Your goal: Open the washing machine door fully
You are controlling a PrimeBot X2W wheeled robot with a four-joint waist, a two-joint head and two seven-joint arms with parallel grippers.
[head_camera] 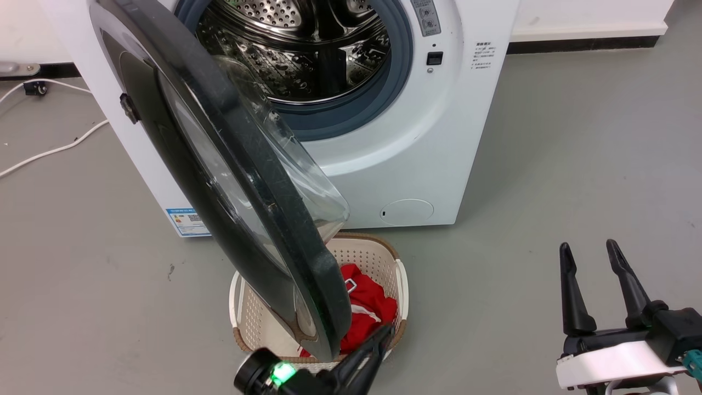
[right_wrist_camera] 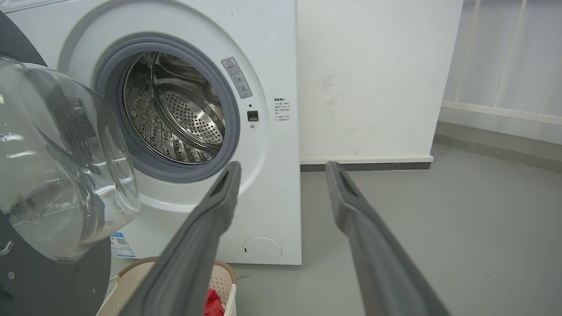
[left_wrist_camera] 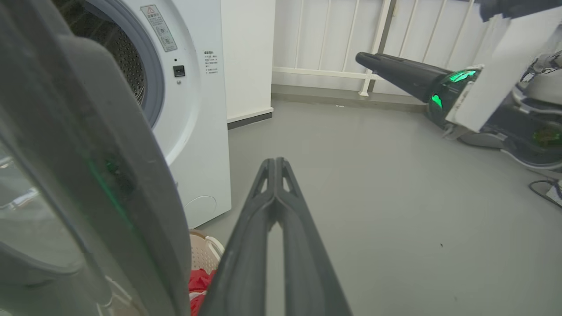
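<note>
Left gripper point(head_camera: 384, 332), pressed together, sat just beside washing machine door point(head_camera: 258, 181) near edge; right gripper point(head_camera: 588, 247) was spread, well apart. Glossy rim could let it slip, stalling the swing.

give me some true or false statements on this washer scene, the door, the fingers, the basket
1. The washing machine door is shut. False: it stands swung out, leaving the drum exposed.
2. The left fingers are pressed together. True.
3. The right fingers grip the door. False: they are spread apart, away from the door, above the floor.
4. A basket holding red cloth sits on the floor in front of the washer, under the door. True.
</note>
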